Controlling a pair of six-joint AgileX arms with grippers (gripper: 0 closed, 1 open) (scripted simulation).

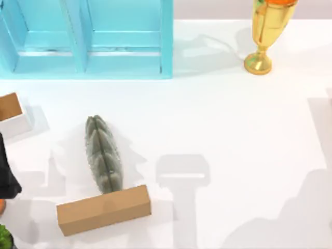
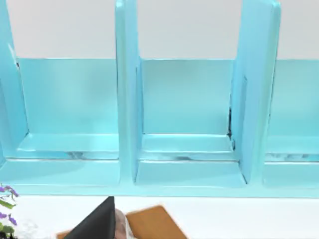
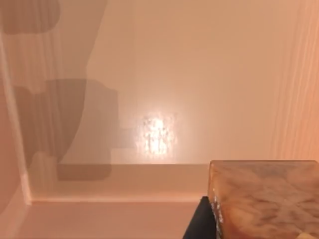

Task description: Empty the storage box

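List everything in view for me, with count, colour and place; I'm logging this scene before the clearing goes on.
Light blue compartmented storage rack: one, top view's upper left, compartments look empty.
Gold trophy cup: one, upper right of the white table.
Grey-green ridged cactus-like object: one, lying left of centre, one end touching the block below.
Brown cardboard-coloured rectangular block: one, lower left of centre.
Small white box with brown inside: one, left edge.
Green plant: one, lower left corner, mostly cut off.
Orange-brown patterned block: one, right wrist view, close to the camera.
Left arm: dark part at the left edge.
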